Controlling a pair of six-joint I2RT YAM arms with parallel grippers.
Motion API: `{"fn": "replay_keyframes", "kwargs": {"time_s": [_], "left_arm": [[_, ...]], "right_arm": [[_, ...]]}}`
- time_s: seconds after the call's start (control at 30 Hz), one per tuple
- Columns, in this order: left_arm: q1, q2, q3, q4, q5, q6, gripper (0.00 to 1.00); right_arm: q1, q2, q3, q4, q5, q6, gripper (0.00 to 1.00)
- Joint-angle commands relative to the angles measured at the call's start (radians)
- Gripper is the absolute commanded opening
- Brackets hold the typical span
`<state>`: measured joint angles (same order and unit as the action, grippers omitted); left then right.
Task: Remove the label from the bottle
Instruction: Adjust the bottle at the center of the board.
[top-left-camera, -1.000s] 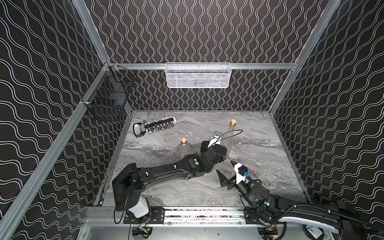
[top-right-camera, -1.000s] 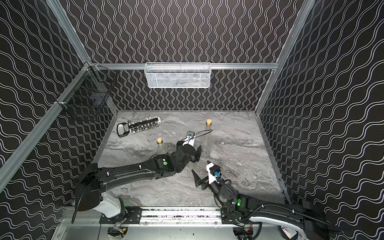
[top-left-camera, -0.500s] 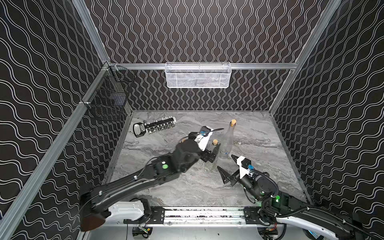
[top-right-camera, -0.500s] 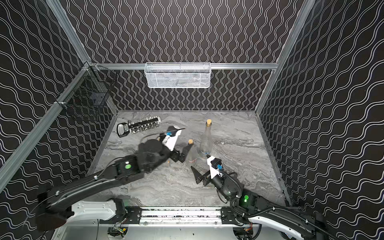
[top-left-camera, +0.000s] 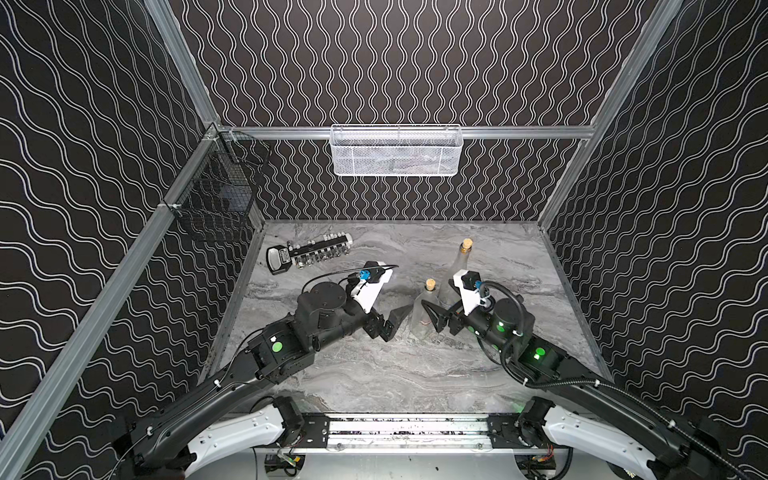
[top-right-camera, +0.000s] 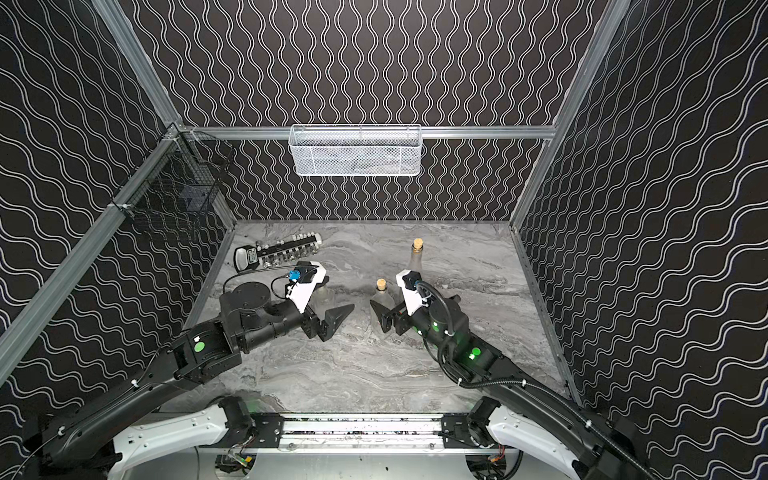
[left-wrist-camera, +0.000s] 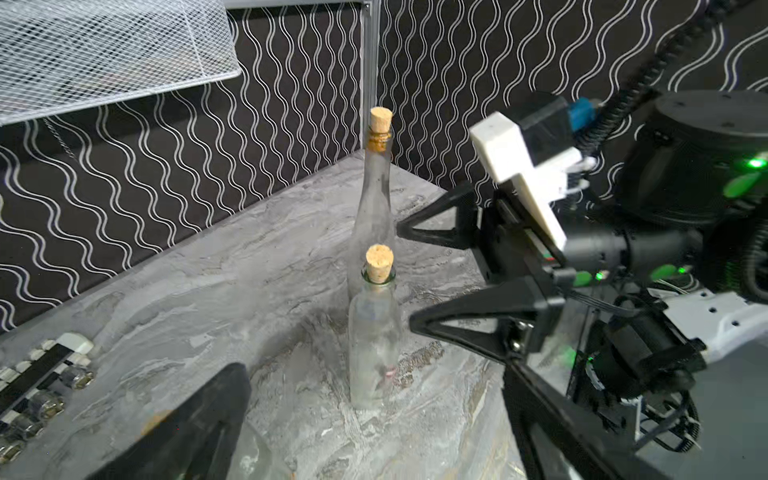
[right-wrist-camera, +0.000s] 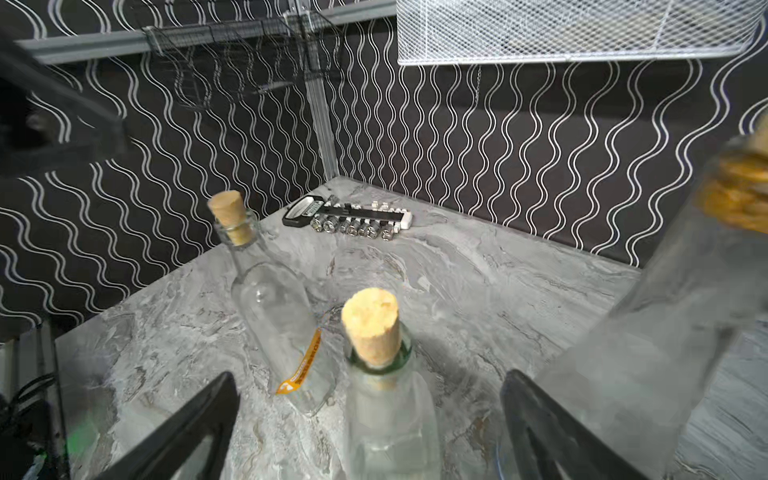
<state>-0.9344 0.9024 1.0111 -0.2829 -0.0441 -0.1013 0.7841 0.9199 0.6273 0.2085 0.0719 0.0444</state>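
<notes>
corked and clear, a flat-sided glass bottle (right-wrist-camera: 270, 307) stands on its base on the grey marbled tabletop (right-wrist-camera: 478, 282). it looks empty. a narrow orange label (right-wrist-camera: 305, 363) with pale lettering runs slantwise across the lower part of one side, still stuck to the glass, its bottom end close to the base. the bottle stands near a shorter corked bottle (right-wrist-camera: 390, 424) but not touching it.

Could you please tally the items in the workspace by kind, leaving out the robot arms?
Bottles: 3 (tall bottle, short bottle, labelled bottle)
Baskets: 2 (white basket, black basket)
Socket set: 1
Total: 6
</notes>
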Motion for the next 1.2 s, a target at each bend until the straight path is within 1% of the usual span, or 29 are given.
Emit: {"fn": "replay_keyframes", "kwargs": {"time_s": [0.0,0.13,0.23,0.43,0.53,0.63,0.77,0.87,0.97,1.03,1.17], "left_arm": [[0.003,-0.003,-0.007,0.005,0.029,-0.008,0.99],[0.005,-0.005,-0.014,0.01,0.03,-0.006,0.99],[0.005,-0.005,-0.016,0.01,0.029,-0.005,0.99],[0.004,-0.004,-0.019,0.007,0.032,-0.006,0.99],[0.004,-0.005,-0.017,0.004,0.031,-0.008,0.99],[0.005,-0.003,-0.014,0.001,0.029,-0.008,0.99],[0.005,0.001,-0.014,-0.001,0.03,-0.011,0.99],[0.005,0.003,-0.005,-0.01,0.033,-0.013,0.99],[0.005,-0.003,0.005,-0.026,0.033,-0.015,0.99],[0.005,-0.009,0.011,-0.038,0.032,-0.011,0.99],[0.005,-0.024,0.025,-0.066,0.024,-0.004,0.99]], "right_arm": [[-0.023,0.048,0.024,0.045,-0.012,0.016,0.99],[-0.047,0.113,0.053,0.072,-0.044,0.017,0.98],[-0.061,0.155,0.074,0.084,-0.056,0.011,0.94],[-0.075,0.218,0.111,0.096,-0.108,-0.013,0.82],[-0.078,0.232,0.12,0.095,-0.129,-0.025,0.72],[-0.079,0.235,0.127,0.085,-0.151,-0.041,0.6],[-0.078,0.225,0.134,0.048,-0.17,-0.079,0.37],[-0.078,0.204,0.126,0.033,-0.236,-0.146,0.21],[-0.078,0.171,0.12,0.012,-0.321,-0.229,0.1],[-0.078,0.145,0.118,-0.009,-0.383,-0.288,0.04],[-0.08,0.11,0.127,-0.07,-0.565,-0.418,0.0]]}}
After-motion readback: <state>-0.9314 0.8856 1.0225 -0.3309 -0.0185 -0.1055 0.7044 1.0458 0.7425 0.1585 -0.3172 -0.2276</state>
